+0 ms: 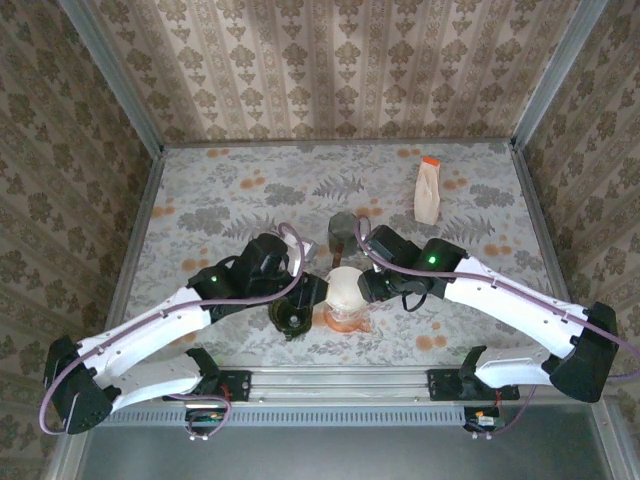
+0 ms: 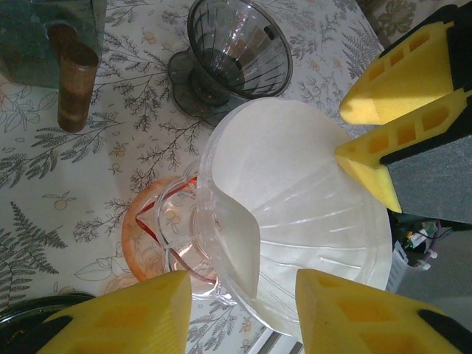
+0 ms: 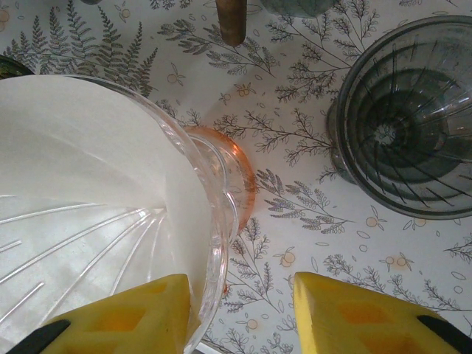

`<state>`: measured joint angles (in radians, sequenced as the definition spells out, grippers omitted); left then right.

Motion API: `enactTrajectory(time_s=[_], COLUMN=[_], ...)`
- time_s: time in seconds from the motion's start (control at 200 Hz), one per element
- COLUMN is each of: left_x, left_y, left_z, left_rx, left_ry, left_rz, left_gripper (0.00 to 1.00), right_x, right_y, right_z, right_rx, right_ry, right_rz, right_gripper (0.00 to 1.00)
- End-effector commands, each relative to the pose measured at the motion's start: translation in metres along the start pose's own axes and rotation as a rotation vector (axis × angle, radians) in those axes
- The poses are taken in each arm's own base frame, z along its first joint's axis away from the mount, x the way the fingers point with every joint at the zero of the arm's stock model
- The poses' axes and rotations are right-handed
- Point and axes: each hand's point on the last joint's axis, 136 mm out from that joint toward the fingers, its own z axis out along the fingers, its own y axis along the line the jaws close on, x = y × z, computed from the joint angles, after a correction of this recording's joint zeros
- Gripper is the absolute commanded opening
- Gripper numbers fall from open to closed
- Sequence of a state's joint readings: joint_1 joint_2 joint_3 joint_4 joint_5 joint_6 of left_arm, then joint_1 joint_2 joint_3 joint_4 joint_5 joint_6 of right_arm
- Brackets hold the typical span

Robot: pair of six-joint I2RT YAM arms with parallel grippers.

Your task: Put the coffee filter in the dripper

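**Operator:** Where did the coffee filter sit?

**Legend:** Inside the clear dripper, which stood on its orange base. Your left wrist view added one filter edge folded inward at 7 o'clock.

**Operator:** And the grippers?

**Legend:** Your left gripper had its fingers apart, the dripper's rim between them. Your right gripper was likewise spread, the rim just beside its left finger. From overhead, the dark item with the wooden handle stood at 12 o'clock of the clear dripper and the pouch at 2.
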<state>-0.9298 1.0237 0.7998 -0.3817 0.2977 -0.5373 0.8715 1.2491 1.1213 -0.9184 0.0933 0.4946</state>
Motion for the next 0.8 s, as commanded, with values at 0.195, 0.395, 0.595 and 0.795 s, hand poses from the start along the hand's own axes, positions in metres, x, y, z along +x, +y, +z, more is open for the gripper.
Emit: enactTrajectory(time_s=[0.195, 0.395, 0.595, 0.795], left_x=[0.012, 0.011, 0.007, 0.003], left_y=[0.0, 0.0, -0.002, -0.004], left_z=[0.0, -0.002, -0.006, -0.01], left_rx=[0.009, 0.007, 0.004, 0.003], left_ry=[0.034, 0.027, 0.011, 0.0], left_rz=[-0.018, -0.016, -0.011, -0.004], left_gripper=[0.32, 0.33, 0.4, 0.43], right_x=[-0.002, -0.008, -0.016, -0.025], right_y=[0.002, 0.003, 0.003, 0.002], right_z=[-0.005, -0.011, -0.02, -0.03], right_rx=[-0.003, -0.006, -0.004, 0.004], right_ry=[-0.004, -0.022, -0.061, -0.096], right_rz=[-0.003, -0.005, -0.007, -0.01], right_gripper=[0.43, 0.5, 0.66, 0.71])
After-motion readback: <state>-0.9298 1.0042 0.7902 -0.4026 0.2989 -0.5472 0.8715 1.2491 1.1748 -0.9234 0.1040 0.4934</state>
